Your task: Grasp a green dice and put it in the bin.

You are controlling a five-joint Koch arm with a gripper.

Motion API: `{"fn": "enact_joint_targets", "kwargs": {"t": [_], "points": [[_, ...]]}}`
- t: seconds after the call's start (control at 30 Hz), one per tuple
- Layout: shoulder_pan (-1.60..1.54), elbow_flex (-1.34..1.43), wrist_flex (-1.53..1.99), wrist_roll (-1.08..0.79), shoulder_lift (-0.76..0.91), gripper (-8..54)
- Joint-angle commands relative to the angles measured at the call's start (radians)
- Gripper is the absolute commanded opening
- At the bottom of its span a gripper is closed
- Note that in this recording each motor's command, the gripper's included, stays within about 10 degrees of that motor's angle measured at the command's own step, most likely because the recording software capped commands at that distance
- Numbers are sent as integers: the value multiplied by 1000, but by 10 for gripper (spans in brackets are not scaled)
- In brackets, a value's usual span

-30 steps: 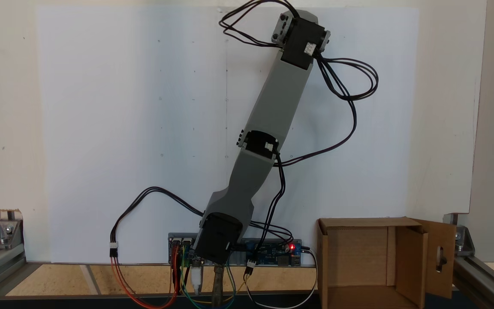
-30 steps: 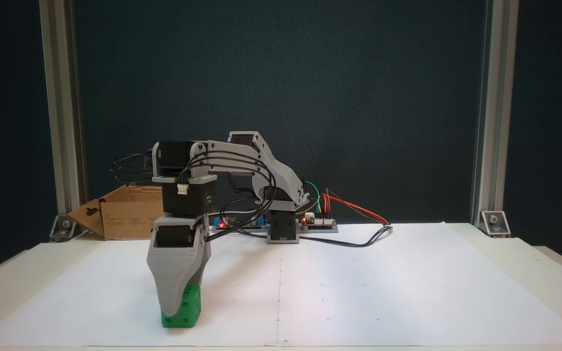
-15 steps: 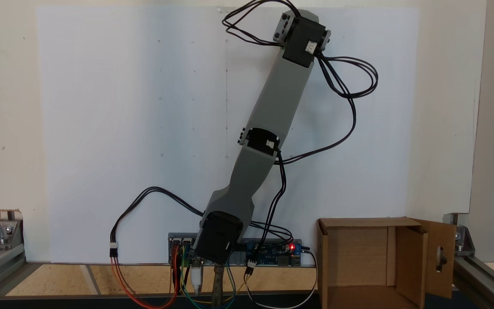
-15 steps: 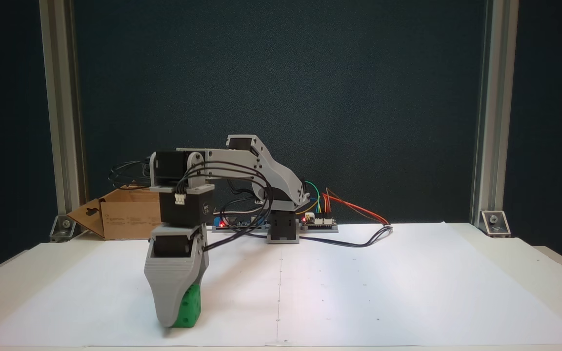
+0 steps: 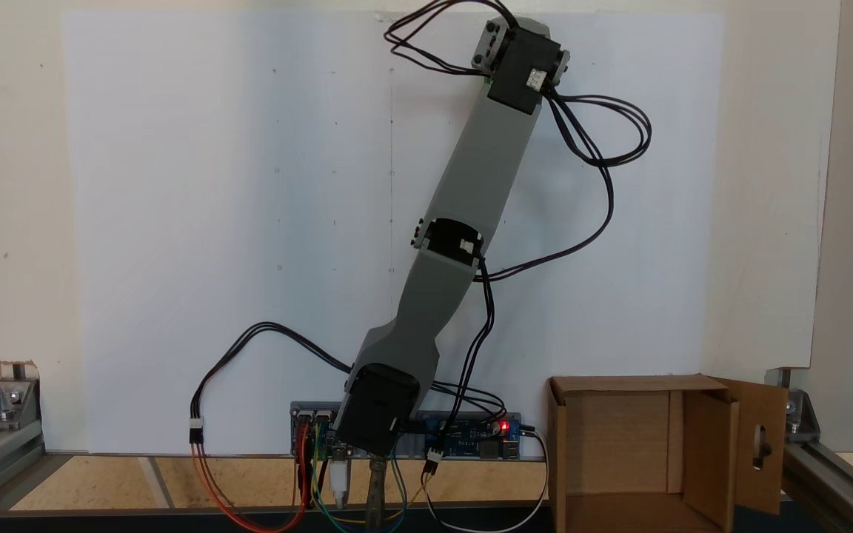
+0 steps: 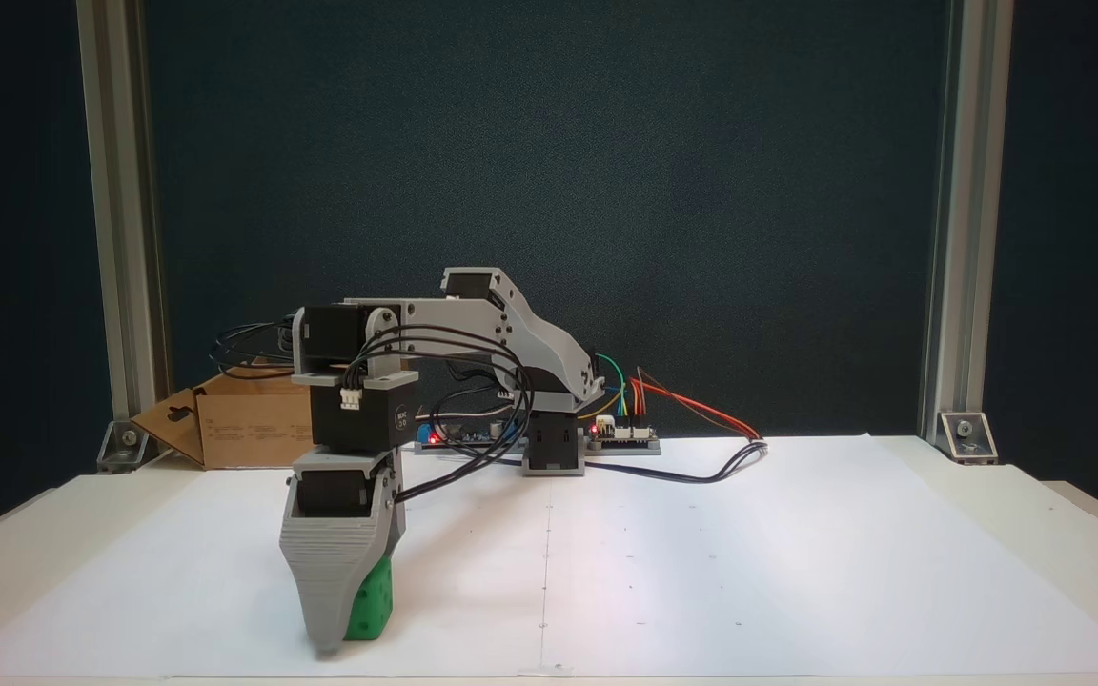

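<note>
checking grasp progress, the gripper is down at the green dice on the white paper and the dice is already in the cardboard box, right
Not quite. The gripper is down at the green dice, but the dice sits on the white paper, not in the cardboard box, which stands far behind; the fixed view from the front shows this.

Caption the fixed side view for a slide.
End effector lowered over the green dice on white paper, bin behind.

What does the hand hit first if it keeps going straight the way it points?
The hand points straight down, its tip about at the white paper, so it would likely meet the paper-covered table first. The green dice sits right beside the visible finger; whether it lies between the jaws can't be told.
</note>
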Motion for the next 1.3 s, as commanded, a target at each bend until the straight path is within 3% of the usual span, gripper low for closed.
{"fn": "enact_joint_targets", "kwargs": {"t": [0.0,0.6,0.7,0.83,1.1,1.27], "points": [[2,-64,-9,-52,15,325],[2,-64,-14,-52,9,299],[2,-64,-14,-52,6,243],[9,-64,-14,-52,6,115],[9,-60,-2,-35,18,115],[-11,160,14,-20,225,115]]}}
